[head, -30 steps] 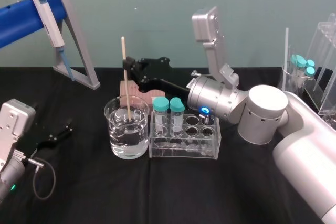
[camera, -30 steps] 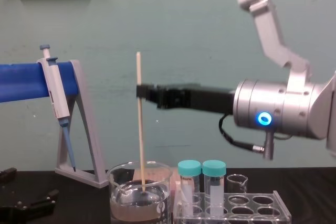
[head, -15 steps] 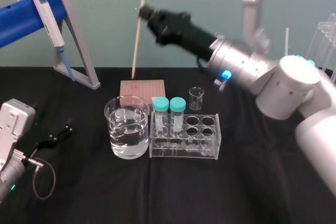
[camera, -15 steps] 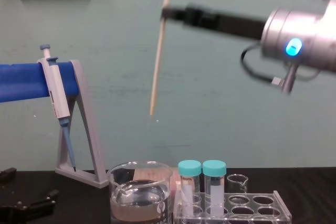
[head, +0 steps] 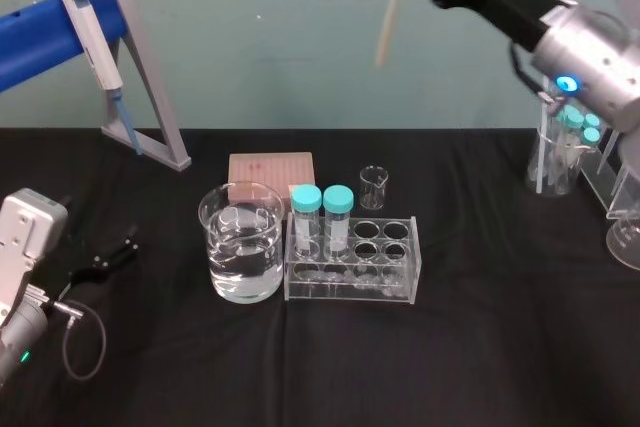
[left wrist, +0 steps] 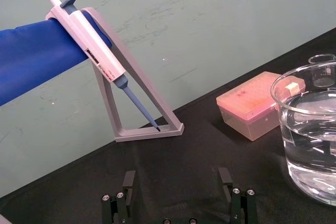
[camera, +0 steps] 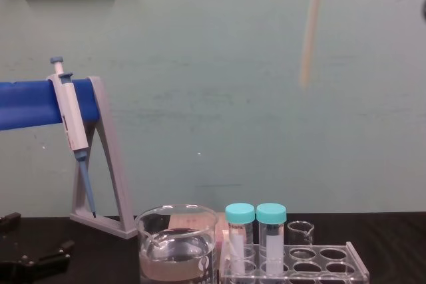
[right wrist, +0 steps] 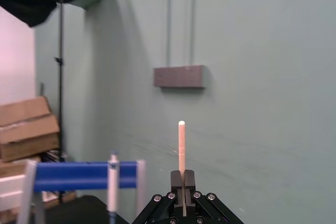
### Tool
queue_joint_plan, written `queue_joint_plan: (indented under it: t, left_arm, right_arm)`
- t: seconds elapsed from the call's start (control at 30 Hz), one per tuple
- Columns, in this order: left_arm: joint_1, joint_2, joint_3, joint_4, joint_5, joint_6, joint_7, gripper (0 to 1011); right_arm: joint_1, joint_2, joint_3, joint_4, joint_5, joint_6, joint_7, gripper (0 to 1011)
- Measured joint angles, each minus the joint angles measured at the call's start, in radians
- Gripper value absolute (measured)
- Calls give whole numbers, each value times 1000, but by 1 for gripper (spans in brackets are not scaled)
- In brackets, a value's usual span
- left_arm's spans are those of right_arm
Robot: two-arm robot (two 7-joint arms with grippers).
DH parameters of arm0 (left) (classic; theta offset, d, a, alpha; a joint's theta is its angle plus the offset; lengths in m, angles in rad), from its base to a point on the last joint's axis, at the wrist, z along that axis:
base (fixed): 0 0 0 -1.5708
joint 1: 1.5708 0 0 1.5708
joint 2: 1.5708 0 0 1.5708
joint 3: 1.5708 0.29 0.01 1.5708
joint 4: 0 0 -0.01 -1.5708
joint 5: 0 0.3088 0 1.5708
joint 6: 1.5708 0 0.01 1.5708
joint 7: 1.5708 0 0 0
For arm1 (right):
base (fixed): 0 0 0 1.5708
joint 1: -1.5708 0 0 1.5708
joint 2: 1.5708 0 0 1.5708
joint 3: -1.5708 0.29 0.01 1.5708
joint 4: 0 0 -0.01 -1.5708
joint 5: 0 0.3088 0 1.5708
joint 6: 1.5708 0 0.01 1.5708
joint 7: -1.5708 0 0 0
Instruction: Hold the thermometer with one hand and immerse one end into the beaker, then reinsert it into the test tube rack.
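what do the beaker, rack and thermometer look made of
Beaker: likely glass, clear and glossy with bright glints. Test tube rack: clear flat panels with crisp edges, probably acrylic. Thermometer, held high by the right gripper: opaque matte cream rod, material unclear.

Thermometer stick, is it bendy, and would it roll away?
Probably stiff: the thermometer runs straight from the right end effector gripping it. It looks round and thin, so it would likely roll on the table, and might snap.
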Motion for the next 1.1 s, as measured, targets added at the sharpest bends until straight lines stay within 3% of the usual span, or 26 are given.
queue_joint_plan:
  t: [0.13, 0.43, 0.77, 1.1]
  left_arm:
    - [0, 0, 0, 0, 0, 0, 0, 1004]
    - [0, 0, 0, 0, 0, 0, 0, 1004]
    - [0, 0, 0, 0, 0, 0, 0, 1004]
    - [0, 0, 0, 0, 0, 0, 0, 1004]
  right_arm:
    - [-49, 49, 35, -29, 7, 16, -13, 30]
    - [-148, 111, 51, -75, 33, 67, -16, 30]
    - [-184, 125, 20, -64, 20, 69, -11, 30]
    - [-192, 99, -7, -5, 32, 77, 3, 30]
